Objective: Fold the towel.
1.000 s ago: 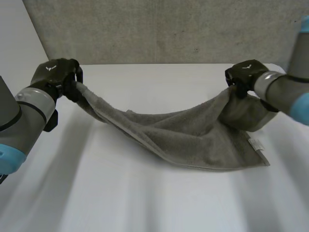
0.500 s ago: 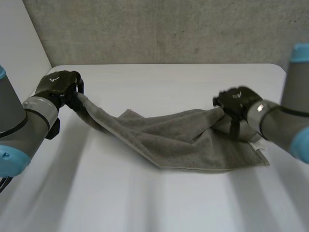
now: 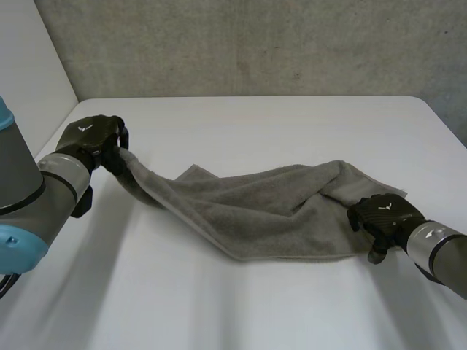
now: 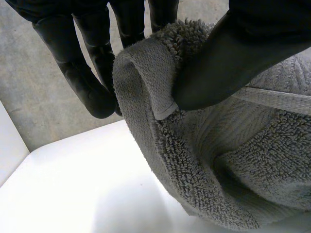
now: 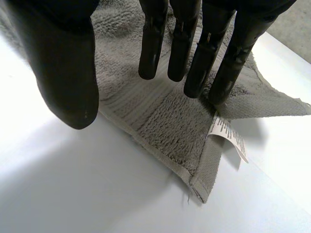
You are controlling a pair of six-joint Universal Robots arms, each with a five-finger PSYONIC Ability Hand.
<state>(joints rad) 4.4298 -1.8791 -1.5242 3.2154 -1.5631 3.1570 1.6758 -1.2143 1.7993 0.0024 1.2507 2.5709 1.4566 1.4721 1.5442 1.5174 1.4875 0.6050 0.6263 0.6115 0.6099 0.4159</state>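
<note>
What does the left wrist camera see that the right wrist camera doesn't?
Left wrist view: the left hand pinching a rolled edge of the towel, with a grey wall behind. Right wrist view: the right hand, fingers straight, over a flat towel corner with a white label. Both: grey towel on the white table.

White table point(image 3: 277, 124), grey concrete wall point(image 3: 255, 44) behind.

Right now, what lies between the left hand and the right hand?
In the head view the towel spans the table between them: the left hand pinches one corner, the right hand is open over the other end.
</note>
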